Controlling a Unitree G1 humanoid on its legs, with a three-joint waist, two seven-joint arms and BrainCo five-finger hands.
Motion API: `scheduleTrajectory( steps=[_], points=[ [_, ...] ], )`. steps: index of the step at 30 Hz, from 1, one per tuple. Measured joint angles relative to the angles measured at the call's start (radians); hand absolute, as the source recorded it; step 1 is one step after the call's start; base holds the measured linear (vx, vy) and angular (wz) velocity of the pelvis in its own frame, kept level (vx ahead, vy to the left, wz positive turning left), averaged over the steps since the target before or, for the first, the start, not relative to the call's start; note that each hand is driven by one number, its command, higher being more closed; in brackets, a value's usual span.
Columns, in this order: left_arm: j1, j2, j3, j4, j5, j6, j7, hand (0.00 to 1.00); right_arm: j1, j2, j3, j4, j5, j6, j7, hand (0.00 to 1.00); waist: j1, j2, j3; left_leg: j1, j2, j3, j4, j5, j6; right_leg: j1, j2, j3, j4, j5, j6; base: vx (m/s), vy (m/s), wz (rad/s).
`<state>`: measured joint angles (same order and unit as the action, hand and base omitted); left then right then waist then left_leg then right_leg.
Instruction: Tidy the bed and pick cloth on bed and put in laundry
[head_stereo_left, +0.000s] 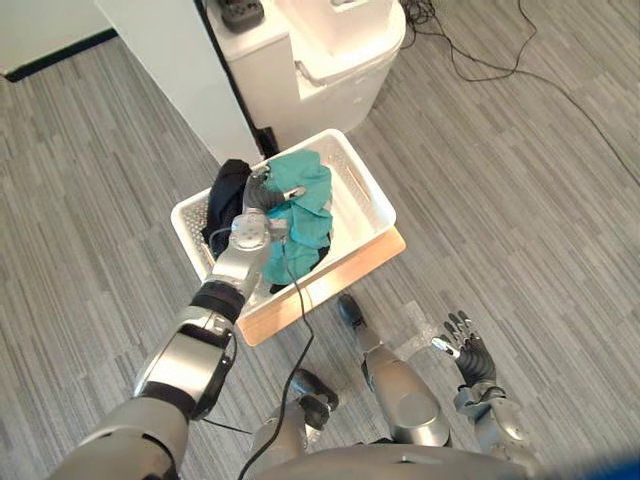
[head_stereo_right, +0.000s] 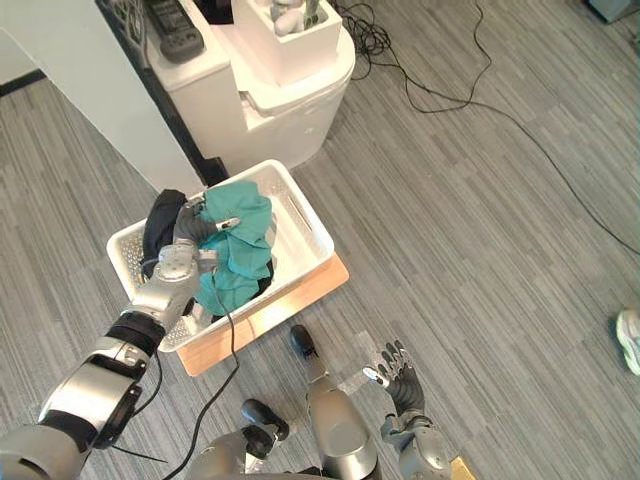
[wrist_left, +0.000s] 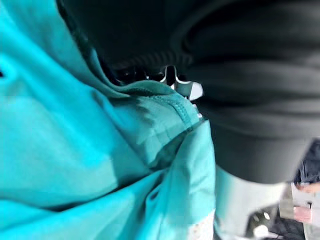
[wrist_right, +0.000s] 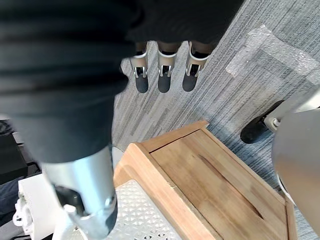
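Grey plank floor. White laundry basket, set on wooden board. Teal cloth, heaped inside basket beside dark garment. Left hand, upon teal cloth, fingers half buried, grip not discernible. Right hand, low over floor, fingers spread, empty.

- Left and right eye views: from head height, looking steeply down on the white perforated plastic basket and the grey striped floor. Same scene in both, slightly offset sideways.
- Left wrist view: pressed close against the teal cloth.
- Right wrist view: off to the side of the light wooden board, facing across at it.
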<state>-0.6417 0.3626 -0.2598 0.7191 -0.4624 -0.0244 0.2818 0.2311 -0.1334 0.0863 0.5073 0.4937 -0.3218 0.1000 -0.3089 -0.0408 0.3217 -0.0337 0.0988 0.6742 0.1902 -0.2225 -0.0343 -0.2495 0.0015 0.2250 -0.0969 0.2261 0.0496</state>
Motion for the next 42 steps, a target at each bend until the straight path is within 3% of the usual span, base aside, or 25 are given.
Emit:
scheduleTrajectory(
  steps=[3,6,11,18,25,31,37,42],
  points=[
    [0.071,-0.006,0.03,-0.037,-0.029,0.008,-0.036,0.0,0.004,0.0,-0.002,0.001,-0.031,0.013,-0.013,0.0,-0.001,0.024,-0.011,0.036,-0.002,-0.003,-0.018,0.003,0.001,0.034,0.0,-0.015,0.0,-0.006,-0.003,0.01,0.006,0.1],
    [0.168,-0.025,0.036,-0.083,-0.029,0.017,-0.062,0.0,0.021,0.003,-0.011,0.003,-0.065,0.039,-0.026,0.0,0.001,0.076,-0.051,0.069,-0.01,-0.017,-0.051,0.012,-0.003,0.062,-0.003,-0.033,0.0,-0.023,-0.005,0.03,0.004,0.14],
    [0.286,-0.043,0.038,-0.19,-0.03,0.018,-0.087,0.0,0.05,0.014,-0.029,0.016,-0.126,0.068,-0.031,0.0,0.014,0.104,-0.098,0.138,-0.014,-0.044,-0.097,0.022,-0.013,0.126,0.0,-0.065,-0.005,-0.047,-0.007,0.02,-0.004,0.18],
    [0.394,-0.046,0.077,-0.316,-0.068,0.012,-0.078,0.0,0.097,0.013,-0.051,0.043,-0.165,0.088,-0.045,0.0,0.028,0.104,-0.172,0.179,-0.024,-0.082,-0.142,0.04,-0.008,0.168,-0.008,-0.108,-0.005,-0.062,-0.006,0.01,-0.001,0.18],
    [0.551,-0.082,0.109,-0.39,-0.068,-0.026,-0.055,0.0,0.099,0.014,-0.068,0.084,-0.165,0.098,-0.047,0.0,0.064,0.106,-0.202,0.208,-0.03,-0.117,-0.165,0.046,-0.005,0.199,-0.014,-0.175,-0.006,-0.064,-0.007,-0.01,-0.01,0.14],
    [0.705,-0.105,0.184,-0.402,-0.067,-0.03,-0.06,0.0,0.098,0.013,-0.084,0.142,-0.164,0.097,-0.043,0.0,0.108,0.089,-0.215,0.209,-0.031,-0.151,-0.164,0.048,-0.004,0.214,-0.021,-0.207,-0.006,-0.075,-0.01,-0.02,-0.02,0.15],
    [0.826,-0.121,0.215,-0.255,-0.076,-0.047,-0.144,0.0,0.089,0.012,-0.135,0.222,-0.166,0.097,-0.017,0.0,0.151,0.085,-0.23,0.214,-0.03,-0.172,-0.154,0.048,-0.004,0.226,-0.023,-0.223,-0.007,-0.082,-0.009,-0.03,-0.019,0.08],
    [0.887,-0.158,0.227,0.006,-0.061,-0.053,-0.168,0.0,0.076,0.012,-0.154,0.332,-0.203,0.071,0.011,0.0,0.168,0.07,-0.245,0.225,-0.029,-0.192,-0.155,0.043,-0.013,0.244,-0.026,-0.24,-0.007,-0.097,-0.014,-0.04,-0.023,0.11]
  ],
)
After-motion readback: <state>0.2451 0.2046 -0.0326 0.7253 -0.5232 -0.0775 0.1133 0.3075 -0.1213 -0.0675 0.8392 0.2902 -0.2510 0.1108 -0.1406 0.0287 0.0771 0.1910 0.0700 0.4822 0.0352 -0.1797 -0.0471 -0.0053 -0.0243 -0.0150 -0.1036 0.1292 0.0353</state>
